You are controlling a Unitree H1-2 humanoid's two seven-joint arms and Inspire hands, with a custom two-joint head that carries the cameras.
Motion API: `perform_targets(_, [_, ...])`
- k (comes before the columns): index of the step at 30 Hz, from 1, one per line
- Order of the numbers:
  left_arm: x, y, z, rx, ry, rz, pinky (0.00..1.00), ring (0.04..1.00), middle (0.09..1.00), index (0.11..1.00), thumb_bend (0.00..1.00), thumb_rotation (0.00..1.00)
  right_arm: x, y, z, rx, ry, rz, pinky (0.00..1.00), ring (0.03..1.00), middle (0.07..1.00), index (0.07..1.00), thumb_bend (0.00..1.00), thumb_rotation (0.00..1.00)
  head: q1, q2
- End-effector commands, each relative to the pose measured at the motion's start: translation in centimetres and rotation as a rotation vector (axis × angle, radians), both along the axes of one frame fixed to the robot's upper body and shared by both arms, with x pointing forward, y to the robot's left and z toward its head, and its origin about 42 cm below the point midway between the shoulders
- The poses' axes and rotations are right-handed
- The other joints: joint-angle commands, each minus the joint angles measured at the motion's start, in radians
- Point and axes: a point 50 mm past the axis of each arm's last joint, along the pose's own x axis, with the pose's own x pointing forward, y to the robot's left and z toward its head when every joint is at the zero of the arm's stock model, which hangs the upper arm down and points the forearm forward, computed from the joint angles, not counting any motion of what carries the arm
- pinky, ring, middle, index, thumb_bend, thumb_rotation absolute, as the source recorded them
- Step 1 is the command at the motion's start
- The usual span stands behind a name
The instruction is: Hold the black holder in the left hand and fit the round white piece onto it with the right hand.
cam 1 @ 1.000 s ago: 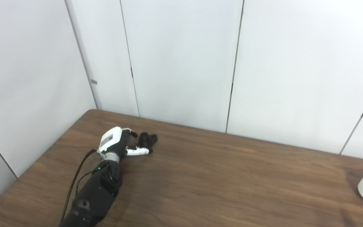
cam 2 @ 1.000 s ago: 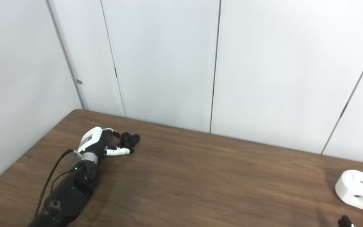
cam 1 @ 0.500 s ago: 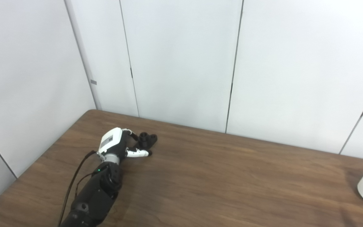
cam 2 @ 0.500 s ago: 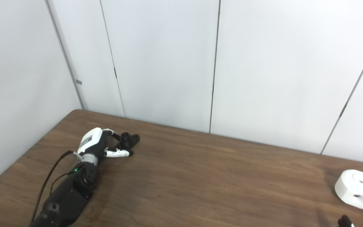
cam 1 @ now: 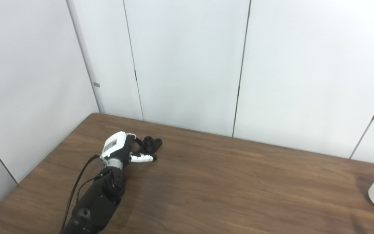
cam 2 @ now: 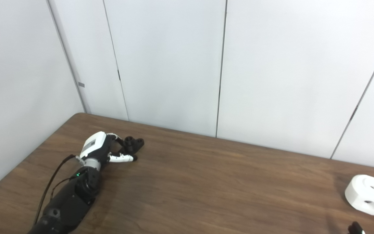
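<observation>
You're working the left hand [cam 2: 101,150] at the far left of the table [cam 2: 206,188], fingers partly curled around the black holder [cam 2: 133,143], which lies just right of and beyond the palm; a firm grip isn't clear. The round white piece [cam 2: 368,194] is sitting far right, well apart. Only a tip of the right hand [cam 2: 355,227] is showing, nearest that piece; can't tell its state.

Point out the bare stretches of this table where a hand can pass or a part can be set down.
The table is bare across its middle, from the left hand and the black holder at the far left corner to the round white piece at the right edge. Only those two ends are crowded; the right hand barely shows at the bottom right.
</observation>
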Motion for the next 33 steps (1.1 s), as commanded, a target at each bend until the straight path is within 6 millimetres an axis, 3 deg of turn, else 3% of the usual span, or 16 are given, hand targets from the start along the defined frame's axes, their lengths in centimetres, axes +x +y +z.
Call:
perform_targets(1, [0.7,0.6,1.2,0.012,-0.007,0.004,0.90,0.946,0.878,0.611,0.89,0.28,-0.6,0.2,-0.7,0.015,0.029,-0.004,1.00,1.000,1.000,1.000,0.62,1.00,-0.001,0.002])
perform_targets(7, [0.9,0.4,1.2,0.019,-0.024,0.018,0.85,0.928,0.852,0.556,0.83,0.19,-0.8,0.2,-0.6,0.011,0.017,-0.009,1.00,1.000,0.992,1.000,0.59,1.00,-0.002,0.003])
perform_targets(8, [1.0,0.4,1.2,0.016,-0.036,0.020,0.84,0.926,0.849,0.522,0.68,0.13,-0.8,0.2,-0.6,0.009,0.013,-0.012,1.00,1.000,0.991,1.000,0.58,1.00,-0.001,0.004])
perform_targets(9, [1.0,0.3,1.2,0.014,-0.046,0.021,0.83,0.924,0.845,0.505,0.60,0.10,-0.8,0.1,-0.6,0.008,0.009,-0.014,1.00,1.000,0.989,1.000,0.57,1.00,-0.001,0.004])
perform_targets(11, [1.0,0.2,1.2,0.009,-0.056,0.022,0.83,0.925,0.843,0.490,0.54,0.07,-0.8,0.1,-0.6,0.012,0.001,-0.014,1.00,1.000,0.987,1.000,0.56,1.00,-0.004,0.003])
perform_targets(33, [1.3,-1.0,0.8,-0.007,-0.102,-0.001,0.78,0.877,0.784,0.483,0.52,0.04,-1.0,-0.1,-0.1,0.012,-0.008,-0.024,1.00,1.000,0.980,1.000,0.58,1.00,-0.003,0.013])
